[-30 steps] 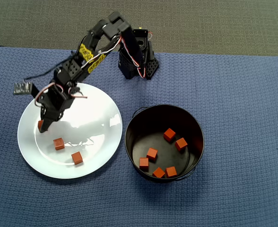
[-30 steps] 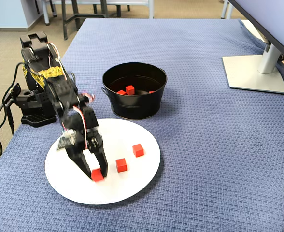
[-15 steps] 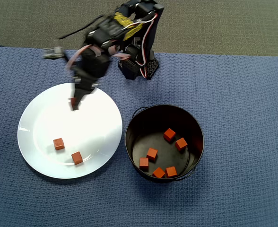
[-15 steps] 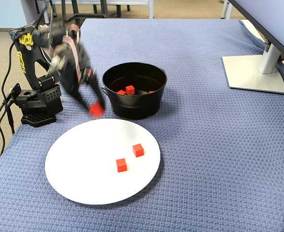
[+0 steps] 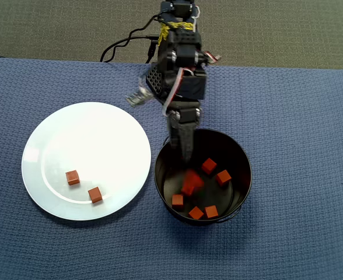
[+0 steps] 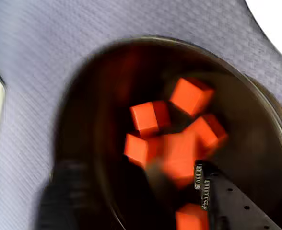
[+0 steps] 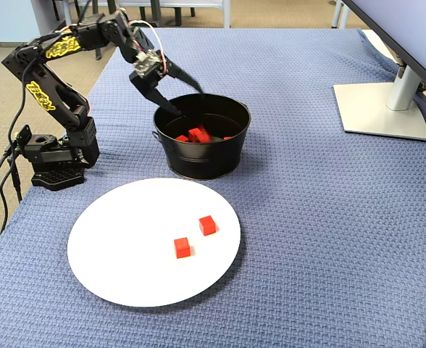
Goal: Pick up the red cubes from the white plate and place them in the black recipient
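My gripper (image 5: 186, 153) hangs over the black recipient (image 5: 242, 153), a deep round pot, with its jaws spread apart and nothing held. In the fixed view the gripper (image 7: 190, 102) sits just above the far-left rim of the recipient (image 7: 198, 161). A blurred red cube (image 6: 179, 157) is below the gripper (image 6: 146, 191), loose in the pot among several red cubes (image 5: 209, 165). Two more red cubes (image 5: 72, 177) (image 5: 95, 195) lie on the white plate (image 5: 84, 137), left of the pot. The fixed view shows them as well, cubes (image 7: 207, 225) (image 7: 182, 247) on the plate (image 7: 119, 239).
The arm's base (image 7: 53, 163) stands at the table's left edge in the fixed view, with cables trailing off it. A monitor stand (image 7: 383, 109) is at the far right. Blue woven cloth (image 5: 300, 116) covers the table.
The gripper lifted a red cube off the plate, swung right to the pot and opened. The cube has left the jaws, and two cubes stay on the plate.
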You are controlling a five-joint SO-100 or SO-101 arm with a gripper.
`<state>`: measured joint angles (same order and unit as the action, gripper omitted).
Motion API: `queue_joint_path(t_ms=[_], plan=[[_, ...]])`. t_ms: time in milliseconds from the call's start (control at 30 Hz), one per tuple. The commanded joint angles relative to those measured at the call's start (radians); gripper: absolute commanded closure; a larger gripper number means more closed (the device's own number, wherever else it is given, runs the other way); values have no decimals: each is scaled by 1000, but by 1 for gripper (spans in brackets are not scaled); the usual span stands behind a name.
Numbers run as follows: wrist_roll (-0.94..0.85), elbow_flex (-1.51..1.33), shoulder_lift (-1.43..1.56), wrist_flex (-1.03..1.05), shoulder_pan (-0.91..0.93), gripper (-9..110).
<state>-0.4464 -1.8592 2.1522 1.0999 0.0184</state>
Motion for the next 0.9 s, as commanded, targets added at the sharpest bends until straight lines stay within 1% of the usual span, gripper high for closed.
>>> queue_joint_path(t_ms=[0, 67, 200, 300, 400, 567, 733, 867], plan=[[-163, 84, -9, -43, 224, 74], [-262, 11, -5, -120, 353, 76], [-445, -181, -38, -383, 557, 79], [-557, -267, -110, -537, 660, 80], [-630, -328, -195, -692, 715, 80], [-667, -288, -337, -749, 733, 80], [-647, -121, -489, -643, 719, 80], [-657, -63, -580, -650, 713, 80]])
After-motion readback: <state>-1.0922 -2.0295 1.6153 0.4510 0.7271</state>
